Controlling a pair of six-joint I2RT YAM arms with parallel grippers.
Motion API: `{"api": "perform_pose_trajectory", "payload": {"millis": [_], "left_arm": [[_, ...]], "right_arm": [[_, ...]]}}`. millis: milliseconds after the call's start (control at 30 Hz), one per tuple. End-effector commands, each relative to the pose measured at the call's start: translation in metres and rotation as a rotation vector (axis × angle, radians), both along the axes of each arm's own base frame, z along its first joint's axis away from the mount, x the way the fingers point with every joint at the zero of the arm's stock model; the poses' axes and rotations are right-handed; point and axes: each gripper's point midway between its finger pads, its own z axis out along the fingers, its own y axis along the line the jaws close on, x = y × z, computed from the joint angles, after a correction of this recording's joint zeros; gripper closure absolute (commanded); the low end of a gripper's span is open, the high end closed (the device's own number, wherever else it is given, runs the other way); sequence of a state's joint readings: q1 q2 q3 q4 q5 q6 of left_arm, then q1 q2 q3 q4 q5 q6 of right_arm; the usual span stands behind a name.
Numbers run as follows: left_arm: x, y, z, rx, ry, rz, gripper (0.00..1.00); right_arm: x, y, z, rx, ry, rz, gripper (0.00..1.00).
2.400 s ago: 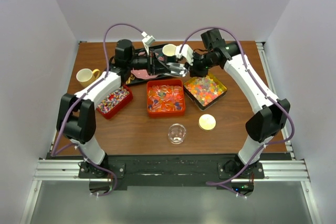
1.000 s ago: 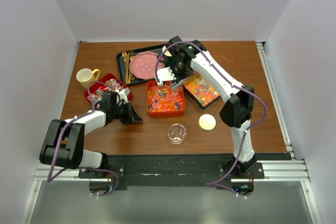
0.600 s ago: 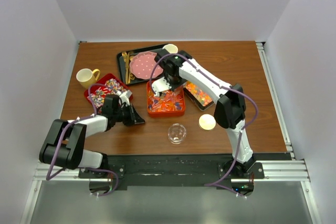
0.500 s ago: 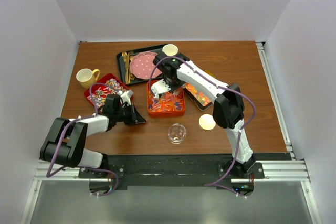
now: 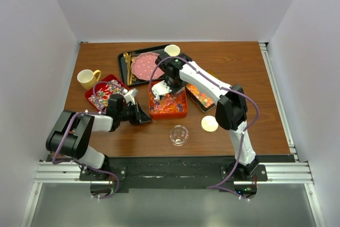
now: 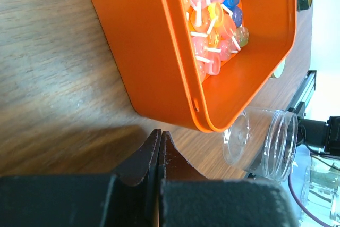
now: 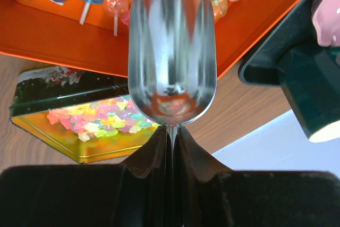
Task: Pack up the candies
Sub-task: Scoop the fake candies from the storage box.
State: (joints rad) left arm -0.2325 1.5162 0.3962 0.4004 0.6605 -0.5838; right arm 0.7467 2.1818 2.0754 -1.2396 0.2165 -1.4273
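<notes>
Orange-red lollipop candies (image 5: pixel 170 103) fill an orange tray (image 5: pixel 168 115) mid-table. Mixed purple-pink-white wrapped candies (image 5: pixel 102 93) lie in a red tray on the left. Tiny yellow-orange-green candies (image 5: pixel 201 97) fill a gold tin, partly hidden under my right arm. My right gripper (image 5: pixel 161 90) is shut on the handle of an empty metal scoop (image 7: pixel 172 51), held over the orange tray's far right part. My left gripper (image 5: pixel 140 117) is shut and empty, low over the table beside the orange tray's near left corner (image 6: pixel 159 67).
A clear open jar (image 5: pixel 179 135) stands near the front, its round lid (image 5: pixel 209 124) to the right. A yellow mug (image 5: pixel 87 78) is at the left. A black tray (image 5: pixel 127 73) holds a pink dotted plate (image 5: pixel 144 66), gold cutlery and a dark green cup, white inside (image 5: pixel 172 50).
My right arm lowered the scoop over the orange tray. My left arm left the back and dropped to the table beside the orange tray.
</notes>
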Motion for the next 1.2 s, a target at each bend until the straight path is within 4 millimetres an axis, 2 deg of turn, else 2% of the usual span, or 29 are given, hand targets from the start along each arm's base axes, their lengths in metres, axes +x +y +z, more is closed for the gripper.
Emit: {"api": "perform_pose_trajectory", "payload": {"millis": [0, 167, 333, 467, 533, 767, 967, 1167], "left_arm": [[0.013, -0.01, 0.011, -0.044, -0.077, -0.037, 1.0], [0.018, -0.013, 0.01, -0.052, -0.07, -0.051, 1.0], [0.015, -0.013, 0.013, -0.051, -0.079, -0.056, 1.0], [0.011, -0.011, 0.015, -0.047, -0.097, -0.052, 1.0], [0.009, -0.009, 0.014, -0.041, -0.099, -0.048, 1.0], [0.01, -0.009, 0.016, -0.04, -0.11, -0.044, 1.0], [0.011, -0.009, 0.016, -0.041, -0.112, -0.041, 1.0], [0.01, -0.009, 0.012, -0.036, -0.106, -0.044, 1.0]], "right_arm": [[-0.034, 0.006, -0.02, -0.017, 0.155, 0.109, 1.0], [-0.032, 0.003, -0.022, -0.044, 0.151, 0.137, 1.0], [-0.007, -0.013, 0.001, -0.049, 0.087, 0.098, 1.0], [0.001, -0.022, 0.019, -0.056, 0.051, 0.117, 1.0], [0.004, -0.025, 0.021, -0.063, 0.044, 0.117, 1.0], [0.015, -0.02, 0.024, -0.055, 0.015, 0.118, 1.0], [0.026, -0.024, 0.005, -0.099, 0.026, 0.128, 1.0], [0.022, -0.02, -0.019, -0.102, 0.075, 0.147, 1.0]]}}
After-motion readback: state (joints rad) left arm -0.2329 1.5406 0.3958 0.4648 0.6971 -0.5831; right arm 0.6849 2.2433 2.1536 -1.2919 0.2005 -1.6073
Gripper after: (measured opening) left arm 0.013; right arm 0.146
